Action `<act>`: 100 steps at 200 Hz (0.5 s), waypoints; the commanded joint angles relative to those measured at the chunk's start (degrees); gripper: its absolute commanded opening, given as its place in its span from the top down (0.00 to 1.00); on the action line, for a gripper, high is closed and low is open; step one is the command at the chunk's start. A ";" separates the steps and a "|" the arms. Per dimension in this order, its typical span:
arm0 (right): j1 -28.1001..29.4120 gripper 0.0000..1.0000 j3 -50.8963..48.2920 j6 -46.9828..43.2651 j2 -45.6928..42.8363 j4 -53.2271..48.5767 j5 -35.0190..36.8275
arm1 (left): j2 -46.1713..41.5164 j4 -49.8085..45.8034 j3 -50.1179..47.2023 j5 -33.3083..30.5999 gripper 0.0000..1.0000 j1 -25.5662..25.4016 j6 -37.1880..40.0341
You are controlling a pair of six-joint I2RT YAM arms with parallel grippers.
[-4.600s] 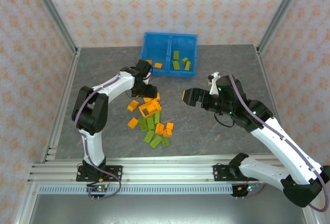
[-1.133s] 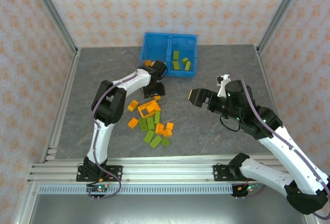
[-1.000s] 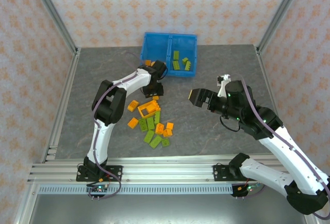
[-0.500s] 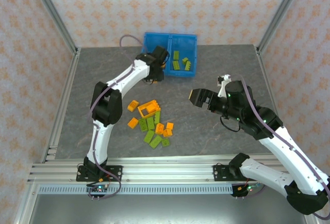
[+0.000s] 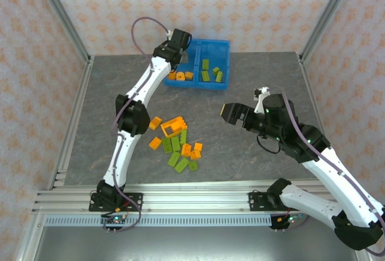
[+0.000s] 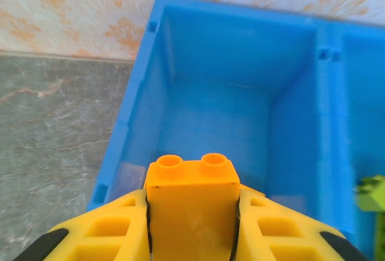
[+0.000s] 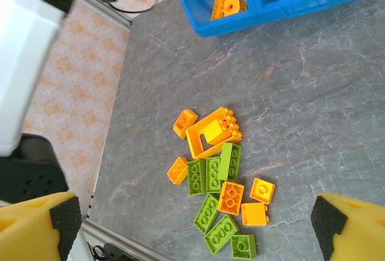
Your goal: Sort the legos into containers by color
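Sorting is partly done, with most of the work left. The left gripper (image 6: 190,240) hangs over the left half of the blue bin (image 5: 198,40), clenched on an orange brick (image 6: 190,198) that stands studs-up between its yellow fingers; the left wrist view looks past it into the left compartment (image 6: 216,122). That brick is not yet released. A few orange bricks (image 5: 180,76) already lie at the near end of that compartment, and about four green bricks (image 5: 210,71) lie in the right compartment (image 5: 222,55), so the colour split appears settled: orange left, green right.

On the counter (image 5: 252,165) the loose pile (image 5: 178,145) sits well apart from the bin, nearer the arm bases. In the right wrist view I count six green bricks (image 7: 213,174), five small orange ones (image 7: 230,196) and the hollow orange square piece (image 7: 213,130), lying close together, several touching. By my judgement roughly a third of the pieces are sorted.

The right gripper (image 5: 230,112) hovers above the counter to the right of the pile, spread wide and carrying nothing.

The counter is a grey, stone-patterned sheet, flat and matte. Cream walls (image 5: 198,2) with an orange floral print close in three sides, framed by aluminium posts (image 5: 63,17), and a slotted aluminium rail (image 5: 192,201) runs along the near edge where both arms are bolted.
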 commanded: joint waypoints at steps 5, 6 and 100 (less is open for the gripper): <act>0.26 0.01 0.32 0.82 -1.10 -1.60 0.84 | 2.32 7.89 1.63 2.27 0.73 0.17 1.17; 0.25 0.01 0.33 0.82 -1.16 -1.62 0.85 | 2.46 8.04 1.68 2.36 0.73 0.17 1.09; 0.27 0.01 -1.25 1.10 -0.41 1.36 0.99 | -5.05 1.31 3.33 10.47 0.23 -0.27 -3.99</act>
